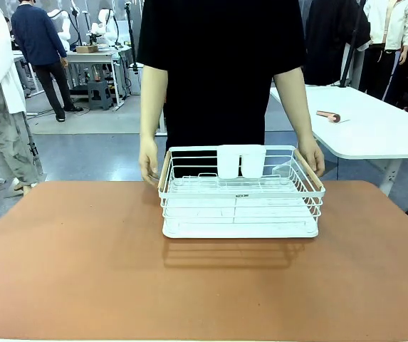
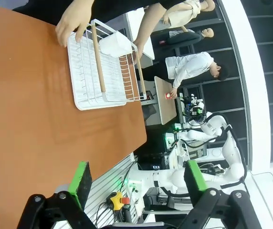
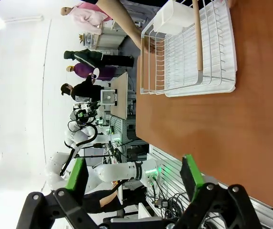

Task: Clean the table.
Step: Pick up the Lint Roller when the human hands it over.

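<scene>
The reddish-brown table (image 1: 82, 263) carries a white wire rack (image 1: 241, 192) at its far middle, with a white cup holder (image 1: 241, 161) on the rack's back wall. A person in black stands behind it with one hand (image 1: 148, 162) on the rack's left end and the other hand (image 1: 312, 158) on its right end. In the left wrist view my left gripper (image 2: 136, 183) is open, hanging past the table's near edge with nothing between its green pads; the rack (image 2: 103, 71) lies farther off. My right gripper (image 3: 135, 179) is open too, off the table's (image 3: 231, 129) edge, far from the rack (image 3: 193, 52).
A white-topped table (image 1: 374, 121) stands at the back right with a small tool (image 1: 329, 115) on it. Other people stand in the background. Cables and equipment (image 2: 126, 200) sit below the table's near edge.
</scene>
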Robot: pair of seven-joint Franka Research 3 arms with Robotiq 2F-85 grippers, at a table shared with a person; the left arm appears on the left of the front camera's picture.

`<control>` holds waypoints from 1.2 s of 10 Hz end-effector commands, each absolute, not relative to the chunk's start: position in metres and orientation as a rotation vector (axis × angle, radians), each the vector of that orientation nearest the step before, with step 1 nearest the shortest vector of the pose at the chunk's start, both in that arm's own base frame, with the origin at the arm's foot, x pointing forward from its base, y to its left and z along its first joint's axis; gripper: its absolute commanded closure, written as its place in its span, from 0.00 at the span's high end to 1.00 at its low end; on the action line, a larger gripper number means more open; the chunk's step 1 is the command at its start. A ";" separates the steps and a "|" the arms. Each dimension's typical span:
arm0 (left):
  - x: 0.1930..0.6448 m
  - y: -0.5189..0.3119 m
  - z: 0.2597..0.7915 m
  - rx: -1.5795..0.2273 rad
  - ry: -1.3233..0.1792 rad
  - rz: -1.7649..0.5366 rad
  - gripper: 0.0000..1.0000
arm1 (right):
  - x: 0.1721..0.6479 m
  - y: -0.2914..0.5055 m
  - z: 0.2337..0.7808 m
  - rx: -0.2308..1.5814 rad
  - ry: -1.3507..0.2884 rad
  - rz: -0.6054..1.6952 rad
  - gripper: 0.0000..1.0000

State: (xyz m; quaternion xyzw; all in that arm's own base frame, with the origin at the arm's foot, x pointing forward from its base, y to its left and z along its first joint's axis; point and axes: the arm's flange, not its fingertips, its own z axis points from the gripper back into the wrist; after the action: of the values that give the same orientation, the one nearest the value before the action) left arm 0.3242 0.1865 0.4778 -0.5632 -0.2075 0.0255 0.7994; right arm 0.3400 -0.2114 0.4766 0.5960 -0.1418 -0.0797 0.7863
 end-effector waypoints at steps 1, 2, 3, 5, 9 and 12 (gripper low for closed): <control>0.320 0.188 0.481 -1.218 -0.454 0.040 1.00 | 0.338 -0.211 0.478 1.292 -0.308 -0.162 1.00; 0.320 0.188 0.481 -1.218 -0.454 0.040 1.00 | 0.338 -0.211 0.478 1.292 -0.308 -0.162 1.00; 0.320 0.188 0.481 -1.218 -0.454 0.040 1.00 | 0.338 -0.211 0.478 1.292 -0.308 -0.162 1.00; 0.320 0.188 0.481 -1.218 -0.454 0.040 1.00 | 0.338 -0.211 0.478 1.292 -0.308 -0.162 1.00; 0.320 0.188 0.481 -1.218 -0.454 0.040 1.00 | 0.338 -0.211 0.478 1.292 -0.308 -0.162 1.00; 0.320 0.188 0.481 -1.218 -0.454 0.040 1.00 | 0.338 -0.211 0.478 1.292 -0.308 -0.162 1.00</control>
State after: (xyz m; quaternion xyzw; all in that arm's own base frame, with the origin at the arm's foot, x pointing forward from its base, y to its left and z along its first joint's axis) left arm 0.3240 0.1867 0.4779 -0.5626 -0.2077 0.0260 0.7998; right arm 0.3400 -0.2113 0.4766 0.5960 -0.1417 -0.0796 0.7864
